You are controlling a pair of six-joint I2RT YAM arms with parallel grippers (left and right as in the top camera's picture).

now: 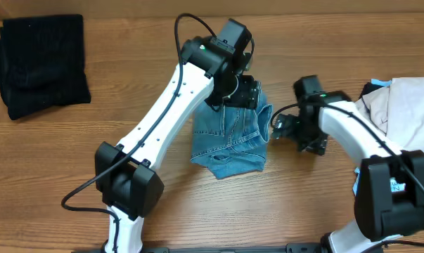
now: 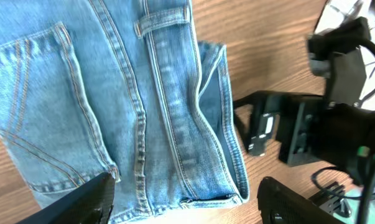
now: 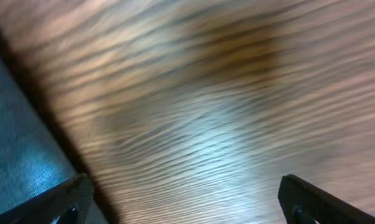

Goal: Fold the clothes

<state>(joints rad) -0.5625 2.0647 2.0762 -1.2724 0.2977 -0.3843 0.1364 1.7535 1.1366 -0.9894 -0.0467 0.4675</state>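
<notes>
A folded pair of light blue denim jeans (image 1: 229, 140) lies in the middle of the wooden table. In the left wrist view the jeans (image 2: 131, 106) show a stitched pocket and a belt loop. My left gripper (image 2: 184, 202) is open and empty, hovering over the jeans' far edge; in the overhead view it (image 1: 245, 91) sits at their top. My right gripper (image 1: 280, 128) is open and empty just right of the jeans, low over bare wood (image 3: 193, 124); the denim edge (image 3: 19, 143) shows at its left.
A folded black garment (image 1: 41, 65) lies at the far left of the table. A beige garment (image 1: 401, 105) is heaped at the right edge with a bit of black cloth (image 1: 370, 89) beside it. Cables run along both arms.
</notes>
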